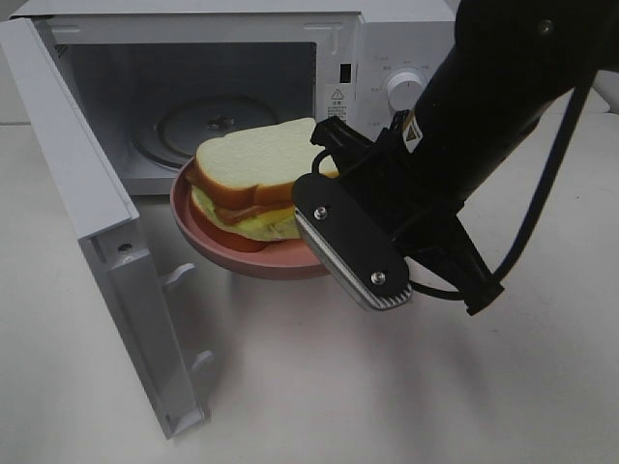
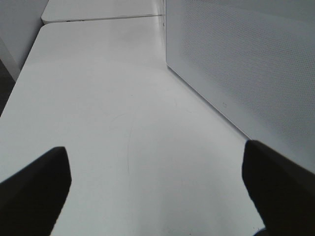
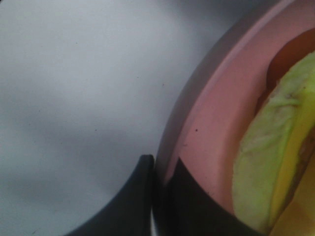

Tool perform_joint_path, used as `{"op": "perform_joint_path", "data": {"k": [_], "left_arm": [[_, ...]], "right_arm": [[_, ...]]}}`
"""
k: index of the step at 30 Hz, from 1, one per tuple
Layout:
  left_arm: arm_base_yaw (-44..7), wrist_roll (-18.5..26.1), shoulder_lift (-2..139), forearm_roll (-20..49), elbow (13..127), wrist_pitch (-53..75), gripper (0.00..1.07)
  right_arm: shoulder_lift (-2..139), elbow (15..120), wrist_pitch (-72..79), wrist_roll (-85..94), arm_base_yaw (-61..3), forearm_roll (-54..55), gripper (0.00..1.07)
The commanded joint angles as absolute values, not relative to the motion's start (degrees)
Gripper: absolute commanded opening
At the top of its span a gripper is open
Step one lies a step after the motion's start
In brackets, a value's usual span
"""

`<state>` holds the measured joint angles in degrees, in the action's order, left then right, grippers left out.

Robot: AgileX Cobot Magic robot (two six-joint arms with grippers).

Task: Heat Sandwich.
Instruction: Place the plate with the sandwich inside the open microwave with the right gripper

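We hold the sandwich on its pink plate before the open microwave, right jaws pinching the rim, left jaws spread.

Sandwich on plate, in frt of microwave opening, over counter; door open at L; turntable inside, behind plate; R jaws on plate's R rim
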<state>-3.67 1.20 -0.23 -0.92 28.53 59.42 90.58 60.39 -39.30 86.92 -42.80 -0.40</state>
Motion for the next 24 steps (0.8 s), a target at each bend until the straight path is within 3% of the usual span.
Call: {"op": "perform_joint_path", "data": {"k": [1, 24], "left_arm": [[-3.6, 1.3, -1.8, -0.6, 28.3, 58.9, 0.89], [-3.6, 1.3, -1.8, -0.6, 28.3, 58.9, 0.89]], "right_arm": [[91.3, 61.8, -38.4, 88.2, -42.5, 0.0, 0.01], [103.1, 74.6, -40.9, 90.0, -41.9, 0.6, 0.01]]}}
